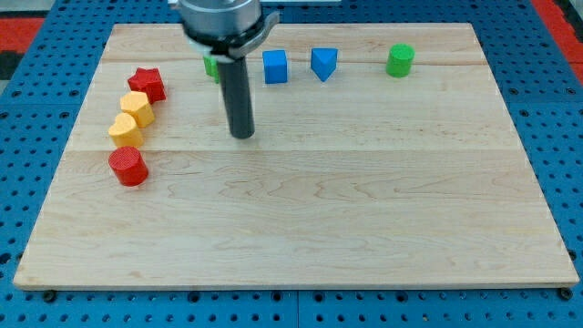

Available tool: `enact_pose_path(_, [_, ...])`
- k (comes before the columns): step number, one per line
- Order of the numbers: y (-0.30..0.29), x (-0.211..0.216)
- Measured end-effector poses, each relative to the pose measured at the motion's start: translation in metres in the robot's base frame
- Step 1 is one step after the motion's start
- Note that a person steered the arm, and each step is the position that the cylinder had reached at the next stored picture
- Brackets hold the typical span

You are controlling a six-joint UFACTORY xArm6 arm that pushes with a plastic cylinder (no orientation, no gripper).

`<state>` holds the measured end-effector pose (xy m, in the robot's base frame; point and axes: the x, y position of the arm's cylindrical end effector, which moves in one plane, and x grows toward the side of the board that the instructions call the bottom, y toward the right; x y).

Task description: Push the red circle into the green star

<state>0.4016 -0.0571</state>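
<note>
The red circle point(128, 167) lies near the board's left edge, below a column of blocks. A green block point(210, 66), probably the green star, sits at the view's top, mostly hidden behind my rod. My tip point(242, 136) rests on the board well to the right of and above the red circle, and well below the green block. It touches no block.
Above the red circle stand a yellow heart point(126, 129), a yellow hexagon point(137, 107) and a red star point(147, 84). Along the top are a blue cube point(275, 66), a blue triangle point(323, 63) and a green cylinder point(400, 60). The wooden board point(364, 228) lies on a blue pegboard.
</note>
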Motion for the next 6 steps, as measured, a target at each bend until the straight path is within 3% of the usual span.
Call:
enact_pose_path(2, [0.160, -0.060])
enact_pose_path(3, [0.225, -0.052])
enact_pose_path(4, [0.247, -0.023])
enact_pose_path(5, [0.231, 0.014])
enact_pose_path(6, [0.192, 0.086])
